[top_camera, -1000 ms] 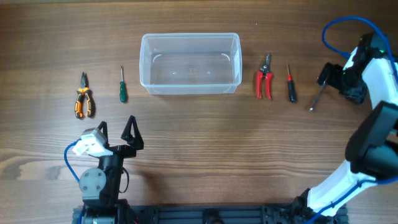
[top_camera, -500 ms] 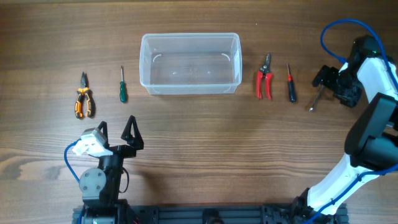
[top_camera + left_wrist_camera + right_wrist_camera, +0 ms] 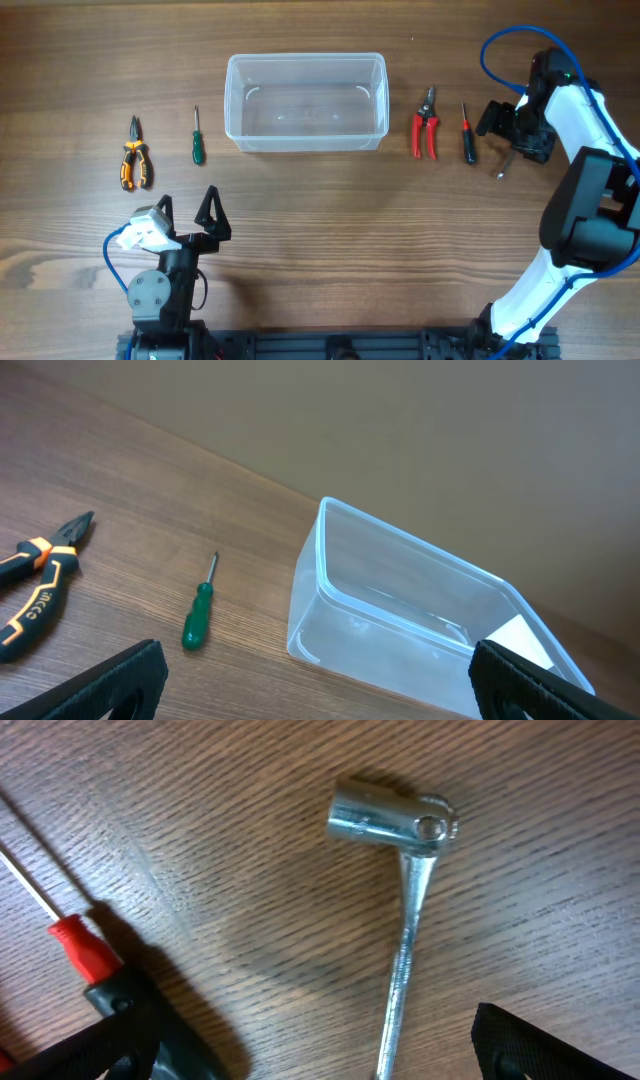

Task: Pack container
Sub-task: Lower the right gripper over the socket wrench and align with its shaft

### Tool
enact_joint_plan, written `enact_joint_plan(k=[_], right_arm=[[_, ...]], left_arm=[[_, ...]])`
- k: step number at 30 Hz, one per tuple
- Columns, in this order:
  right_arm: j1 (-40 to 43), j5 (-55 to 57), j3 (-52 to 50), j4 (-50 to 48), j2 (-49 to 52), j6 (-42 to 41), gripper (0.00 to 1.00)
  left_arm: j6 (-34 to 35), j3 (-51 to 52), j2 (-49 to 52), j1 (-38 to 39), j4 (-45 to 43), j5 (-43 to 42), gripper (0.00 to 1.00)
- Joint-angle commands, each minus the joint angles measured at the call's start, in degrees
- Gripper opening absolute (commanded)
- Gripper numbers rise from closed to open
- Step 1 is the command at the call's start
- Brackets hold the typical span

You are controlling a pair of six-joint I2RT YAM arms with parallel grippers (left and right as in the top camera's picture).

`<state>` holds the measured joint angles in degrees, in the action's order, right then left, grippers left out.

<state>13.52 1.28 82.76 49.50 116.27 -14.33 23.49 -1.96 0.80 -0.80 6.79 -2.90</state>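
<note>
Over the metal wrench (image 3: 402, 910), the right gripper (image 3: 507, 136) hovers, jaws spread.

On the worktop (image 3: 350, 230) we see the container (image 3: 232, 100) in the middle; pliers (image 3: 136, 158) and one screwdriver (image 3: 197, 140) lie left of it, shears (image 3: 424, 128), another screwdriver (image 3: 467, 138) and a socket wrench (image 3: 503, 165) right.

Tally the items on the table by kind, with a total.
Screwdrivers: 2 (green screwdriver, red-and-black screwdriver)
Plier-type tools: 2 (orange pliers, red cutters)
Metal socket wrench: 1
Clear container: 1
Total: 6
</note>
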Motion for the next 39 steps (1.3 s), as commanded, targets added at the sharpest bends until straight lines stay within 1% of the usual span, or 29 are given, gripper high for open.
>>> enact_joint_plan(k=[1, 7, 14, 23, 30, 35, 39], right_arm=[[0.15, 3.54, 0.74, 0.0, 0.52, -0.85, 0.99], [0.2, 3.45, 0.59, -0.5, 0.52, -0.61, 0.99], [0.22, 3.48, -2.6, -3.91, 0.52, -0.74, 1.0], [0.81, 3.41, -2.64, -5.05, 0.52, -1.44, 1.0], [3.93, -1.16, -2.64, -6.4, 0.52, -2.36, 0.99], [4.63, -0.61, -2.64, -6.51, 0.55, 0.87, 0.99], [4.61, -0.44, -2.64, -6.49, 0.55, 0.87, 0.98]], left_arm=[[0.79, 0.46, -0.42, 0.22, -0.2, -0.48, 1.0], [0.79, 0.46, -0.37, 0.22, -0.2, -0.48, 1.0], [0.79, 0.46, -0.37, 0.22, -0.2, -0.48, 1.0], [0.79, 0.46, -0.37, 0.22, -0.2, -0.48, 1.0], [0.79, 0.46, -0.37, 0.22, -0.2, -0.48, 1.0], [0.79, 0.46, -0.37, 0.22, -0.2, -0.48, 1.0], [0.79, 0.46, -0.37, 0.22, -0.2, -0.48, 1.0]])
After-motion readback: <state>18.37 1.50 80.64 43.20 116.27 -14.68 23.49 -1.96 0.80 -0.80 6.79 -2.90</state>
